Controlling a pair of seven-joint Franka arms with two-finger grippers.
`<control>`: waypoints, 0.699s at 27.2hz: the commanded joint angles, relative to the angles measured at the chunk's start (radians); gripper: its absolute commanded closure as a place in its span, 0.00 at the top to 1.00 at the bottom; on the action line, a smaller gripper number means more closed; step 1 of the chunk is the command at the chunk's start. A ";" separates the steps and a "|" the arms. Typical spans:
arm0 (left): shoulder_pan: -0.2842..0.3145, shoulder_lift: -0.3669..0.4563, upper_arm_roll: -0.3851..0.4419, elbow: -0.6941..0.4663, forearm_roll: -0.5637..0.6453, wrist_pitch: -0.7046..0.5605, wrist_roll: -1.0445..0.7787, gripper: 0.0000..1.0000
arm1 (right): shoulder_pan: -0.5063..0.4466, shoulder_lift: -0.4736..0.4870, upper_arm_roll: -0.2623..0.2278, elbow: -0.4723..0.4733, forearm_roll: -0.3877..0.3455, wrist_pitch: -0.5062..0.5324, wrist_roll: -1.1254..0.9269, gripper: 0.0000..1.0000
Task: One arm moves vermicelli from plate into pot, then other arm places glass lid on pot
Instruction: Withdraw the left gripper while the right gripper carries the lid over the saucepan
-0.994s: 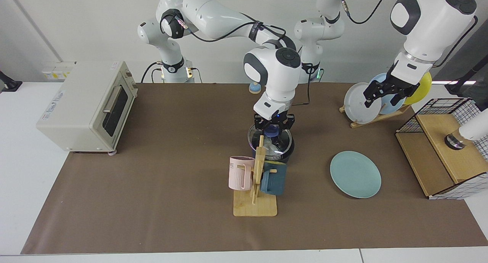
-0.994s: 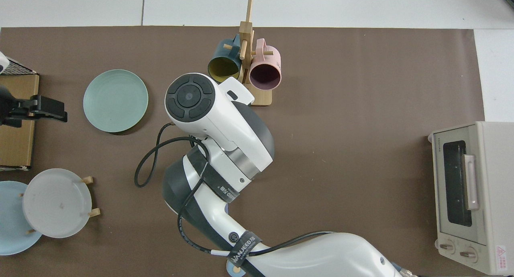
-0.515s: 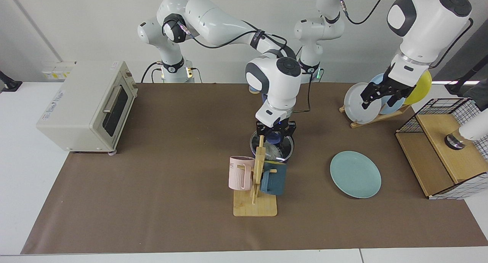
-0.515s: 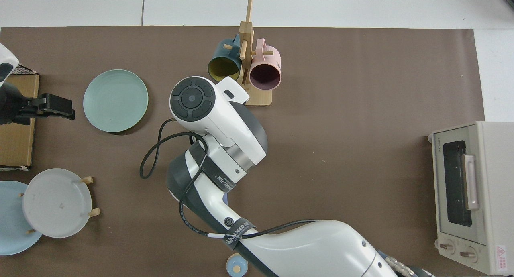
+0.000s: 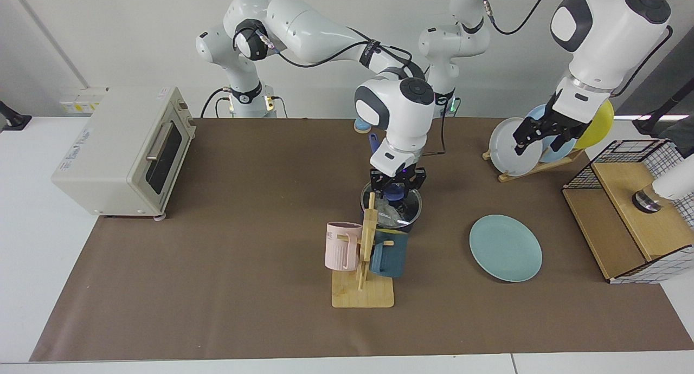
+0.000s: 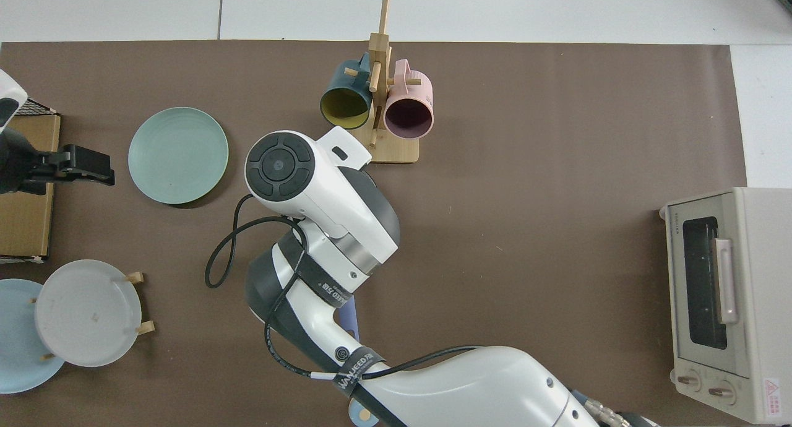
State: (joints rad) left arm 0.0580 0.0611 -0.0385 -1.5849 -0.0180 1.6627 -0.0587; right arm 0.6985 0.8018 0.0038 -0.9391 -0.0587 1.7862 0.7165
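One glass lid (image 5: 398, 211) lies flat on the pot (image 5: 391, 220), right hand (image 5: 397, 185) above.

We see the black pot (image 5: 391, 211) on the counter (image 5: 244, 244) just behind the mug rack, the glass lid (image 5: 394, 207) sitting over it with its blue knob between the fingers of the right claw (image 5: 397, 185), and white vermicelli (image 5: 386, 214) showing through the glass. The teal plate (image 5: 505, 247) lies flat and bare, well apart from the pot. The left claw (image 5: 544, 135) hangs unlit by the plate rack.
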 commanded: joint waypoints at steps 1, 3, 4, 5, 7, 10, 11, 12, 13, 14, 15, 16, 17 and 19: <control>-0.007 -0.034 0.006 -0.041 -0.008 0.017 -0.006 1.00 | -0.001 0.013 0.007 0.029 0.003 -0.021 0.020 0.00; -0.007 -0.034 0.006 -0.041 -0.008 0.017 -0.006 1.00 | -0.001 0.011 0.007 0.029 0.003 -0.022 0.020 0.00; -0.007 -0.034 0.006 -0.041 -0.008 0.017 -0.006 1.00 | -0.001 0.011 0.008 0.029 0.005 -0.022 0.020 0.00; -0.007 -0.034 0.006 -0.041 -0.008 0.017 -0.006 1.00 | -0.001 0.010 0.008 0.028 0.005 -0.024 0.020 0.00; -0.007 -0.034 0.006 -0.041 -0.008 0.017 -0.006 1.00 | -0.001 0.008 0.008 0.028 0.007 -0.034 0.020 0.00; -0.004 -0.034 0.006 -0.041 -0.008 0.017 -0.003 1.00 | -0.002 0.008 0.008 0.028 0.007 -0.034 0.020 0.50; -0.003 -0.034 0.006 -0.041 -0.008 0.017 -0.001 1.00 | -0.002 0.008 0.007 0.028 0.007 -0.033 0.020 0.99; -0.001 -0.034 0.006 -0.041 -0.008 0.017 -0.001 1.00 | -0.002 0.007 0.007 0.028 0.007 -0.033 0.020 1.00; 0.000 -0.034 0.006 -0.041 -0.008 0.017 -0.001 1.00 | -0.002 0.007 0.007 0.028 0.007 -0.034 0.018 1.00; 0.002 -0.034 0.006 -0.041 -0.008 0.017 -0.004 1.00 | -0.004 0.005 0.007 0.028 0.007 -0.034 0.018 1.00; 0.002 -0.034 0.006 -0.041 -0.008 0.017 -0.004 1.00 | -0.004 0.004 0.007 0.028 0.007 -0.036 0.020 1.00; 0.000 -0.034 0.006 -0.041 -0.008 0.017 -0.004 1.00 | -0.005 0.002 0.007 0.028 0.007 -0.036 0.020 1.00; 0.000 -0.034 0.006 -0.041 -0.008 0.017 -0.004 1.00 | -0.005 -0.001 0.007 0.028 0.007 -0.036 0.018 1.00; -0.001 -0.034 0.006 -0.041 -0.008 0.017 0.000 1.00 | -0.008 -0.006 0.007 0.028 0.007 -0.040 0.020 1.00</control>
State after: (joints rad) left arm 0.0589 0.0598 -0.0360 -1.5871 -0.0180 1.6627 -0.0587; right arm 0.6986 0.8015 0.0040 -0.9315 -0.0579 1.7737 0.7165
